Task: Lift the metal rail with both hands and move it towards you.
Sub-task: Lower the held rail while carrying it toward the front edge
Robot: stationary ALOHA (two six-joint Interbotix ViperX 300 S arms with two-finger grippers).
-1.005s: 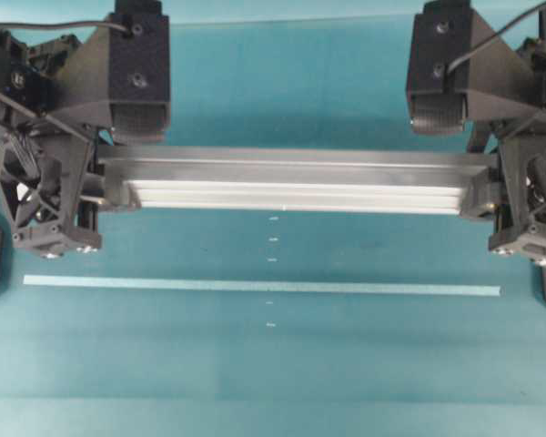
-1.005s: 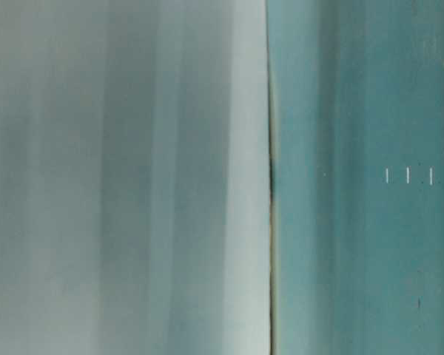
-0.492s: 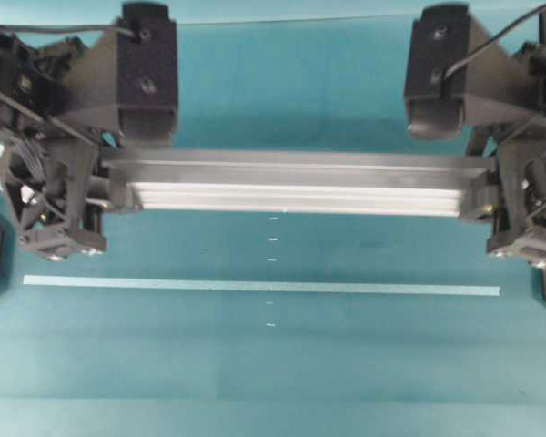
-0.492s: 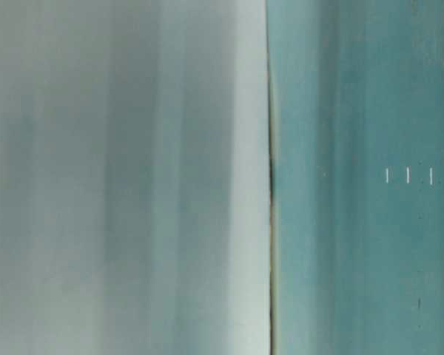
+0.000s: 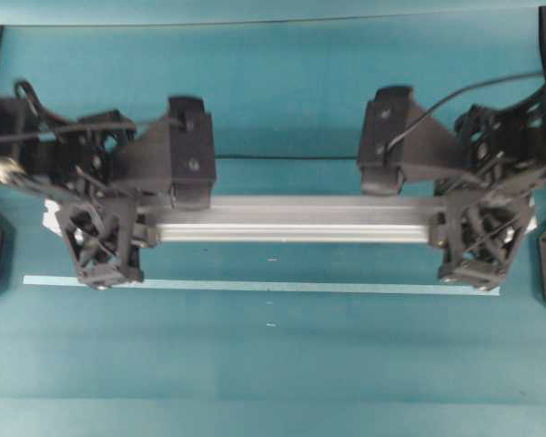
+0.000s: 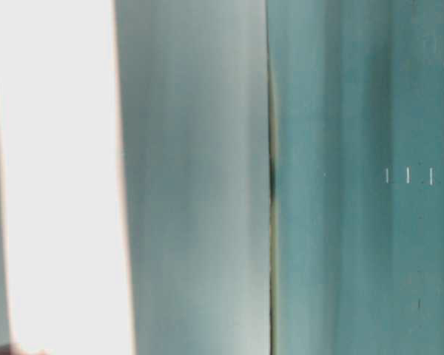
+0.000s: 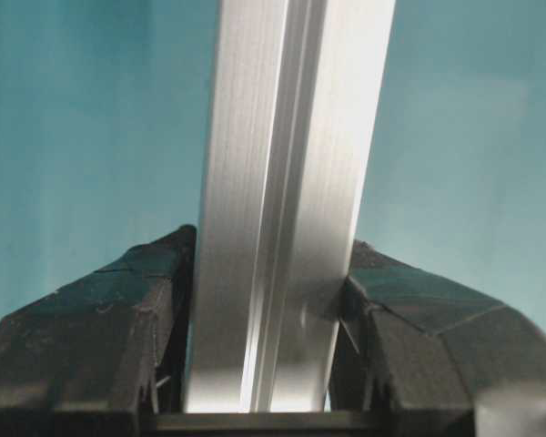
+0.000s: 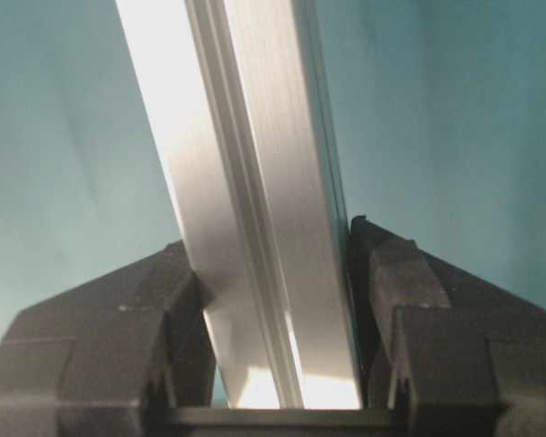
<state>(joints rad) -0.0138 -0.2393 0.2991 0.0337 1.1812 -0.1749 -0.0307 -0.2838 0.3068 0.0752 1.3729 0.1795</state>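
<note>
In the overhead view the metal rail (image 5: 296, 220) now looks shorter and thinner than a second ago, and it lies lower in the picture, just above the pale tape strip (image 5: 264, 287). The left gripper (image 5: 118, 232) and the right gripper (image 5: 455, 228) each sit at one end of the rail. I judge that the rail is coming almost straight down — the move is well advanced, and setting it down remains.

In the table-level view there is only blur, but a bright white band now fills the left part; what it is I cannot tell.

In the left wrist view the rail (image 7: 287, 200) stands between the two black fingers (image 7: 91, 337), which press on both its sides.

In the right wrist view the same holds — the fingers (image 8: 437, 319) clamp the rail (image 8: 246, 200), slightly tilted between them.
</note>
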